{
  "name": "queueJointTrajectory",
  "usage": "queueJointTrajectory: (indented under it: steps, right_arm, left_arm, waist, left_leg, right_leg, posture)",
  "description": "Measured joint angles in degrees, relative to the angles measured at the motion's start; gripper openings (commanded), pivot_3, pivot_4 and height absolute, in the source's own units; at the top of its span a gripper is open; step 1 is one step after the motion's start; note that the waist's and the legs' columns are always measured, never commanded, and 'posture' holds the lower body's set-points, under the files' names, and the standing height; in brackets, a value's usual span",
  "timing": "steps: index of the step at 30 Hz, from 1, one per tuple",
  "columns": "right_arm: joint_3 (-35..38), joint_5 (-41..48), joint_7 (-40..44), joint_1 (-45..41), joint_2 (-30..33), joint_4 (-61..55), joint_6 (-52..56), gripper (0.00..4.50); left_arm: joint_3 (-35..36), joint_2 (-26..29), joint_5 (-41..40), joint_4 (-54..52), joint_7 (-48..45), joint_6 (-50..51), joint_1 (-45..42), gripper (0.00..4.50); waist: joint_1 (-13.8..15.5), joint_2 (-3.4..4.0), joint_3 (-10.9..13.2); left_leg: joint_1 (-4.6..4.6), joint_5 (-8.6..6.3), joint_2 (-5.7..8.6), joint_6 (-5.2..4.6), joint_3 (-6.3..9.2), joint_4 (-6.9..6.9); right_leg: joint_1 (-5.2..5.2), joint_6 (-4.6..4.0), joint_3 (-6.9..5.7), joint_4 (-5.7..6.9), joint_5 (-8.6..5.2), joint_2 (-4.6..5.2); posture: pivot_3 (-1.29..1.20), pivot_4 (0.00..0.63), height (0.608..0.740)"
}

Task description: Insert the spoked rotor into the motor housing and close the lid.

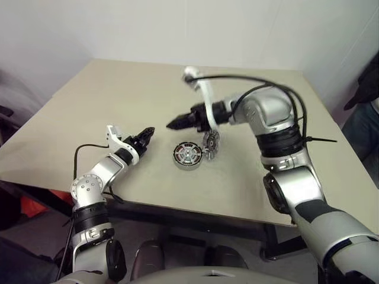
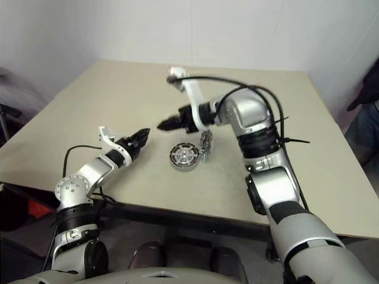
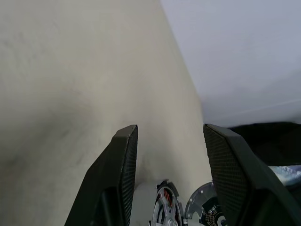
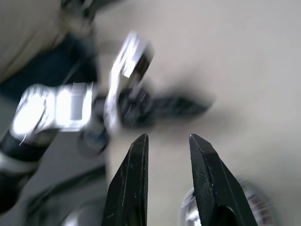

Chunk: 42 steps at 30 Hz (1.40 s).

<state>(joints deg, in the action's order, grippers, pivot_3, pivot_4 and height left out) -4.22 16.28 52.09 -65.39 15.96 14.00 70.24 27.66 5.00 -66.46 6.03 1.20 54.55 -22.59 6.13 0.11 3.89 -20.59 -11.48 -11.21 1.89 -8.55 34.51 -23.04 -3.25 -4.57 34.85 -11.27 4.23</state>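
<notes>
The left gripper (image 1: 147,132) is hovering over the beige tabletop (image 1: 118,94), its fingers spread and empty. Just to its right, the motor housing (image 1: 186,155) is lying flat, with its open lid (image 1: 211,144) standing on edge against its right side. Above them, the right gripper (image 1: 172,125) is hanging with fingers parted, gripping nothing.

Parts near the table's front edge.
The motor housing (image 1: 187,155) lies flat on the table (image 1: 118,94); its open lid (image 1: 211,142) stands tilted just right of it.
</notes>
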Motion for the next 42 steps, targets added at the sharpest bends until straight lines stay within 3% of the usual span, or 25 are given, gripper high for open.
queueJointTrajectory:
  steps: [4,9,14,19,26,33,42]
  right_arm:
    - [1.8,-3.0,-3.8,-0.4,6.6,8.0,-10.0,1.53]
    - [1.6,-6.7,-5.4,5.1,15.2,13.8,-18.2,0.01]
    - [0.0,-7.6,-2.1,20.9,22.3,9.0,-19.5,0.01]
    - [-0.9,-2.4,3.5,33.0,24.9,-6.9,-15.8,0.01]
    - [0.0,3.0,0.2,32.8,18.9,-15.0,-11.1,0.01]
    - [0.3,5.2,-5.1,29.2,11.4,-14.9,-8.6,0.01]
    - [-0.6,5.6,-8.6,29.0,6.3,-10.9,-9.3,0.01]
  left_arm:
    - [-1.5,0.0,0.0,0.0,-1.3,1.0,0.0,2.34]
    - [-3.1,1.0,0.1,0.2,-2.6,2.0,-0.4,2.34]
    - [-5.0,4.2,1.5,0.1,-5.1,2.5,-1.1,2.34]
    - [-12.0,8.0,5.3,-3.9,-11.9,3.4,0.8,2.34]
    - [-14.2,10.3,7.3,-5.7,-16.2,3.7,1.4,2.34]
    - [-14.4,10.5,9.2,-6.4,-16.9,3.7,2.3,2.34]
    - [-12.5,11.1,9.7,-6.8,-16.1,3.7,2.8,2.34]
  waist:
    - [0.4,-0.02,0.0]
    - [1.0,-0.02,0.0]
    - [1.2,-0.03,0.0]
    - [0.8,0.17,0.0]
    - [0.9,0.18,0.0]
    - [0.9,0.17,-0.1]
    - [0.8,0.17,-0.1]
  left_leg:
    - [0.00,0.00,0.10,0.00,-0.05,0.00]
    - [-0.14,0.00,0.15,-0.01,-0.02,0.00]
    - [-0.29,-0.03,0.20,-0.08,0.00,-0.01]
    - [-0.30,-0.01,0.20,-0.09,-0.03,-0.01]
    - [0.66,0.04,0.22,-0.15,-0.07,0.00]
    - [0.63,0.11,0.23,-0.12,-0.01,-0.03]
    - [0.58,0.12,0.25,-0.08,-0.03,-0.26]
  right_leg:
    - [0.06,0.00,0.00,-0.01,0.00,0.03]
    - [-0.04,-0.29,-0.01,-0.01,0.17,0.02]
    - [-0.05,-0.24,0.00,-0.02,0.14,0.02]
    - [-0.13,0.11,0.08,0.03,-0.05,0.02]
    - [0.61,0.09,0.05,-0.04,-0.06,0.03]
    - [0.64,0.10,0.04,-0.04,-0.05,0.05]
    - [0.54,0.08,0.05,-0.07,-0.06,0.04]
  posture:
    - [0.00,0.000,0.740]
    - [0.00,0.000,0.740]
    - [0.00,0.000,0.740]
    - [0.00,0.000,0.740]
    - [0.00,0.000,0.740]
    - [0.00,0.000,0.740]
    - [0.00,0.000,0.740]
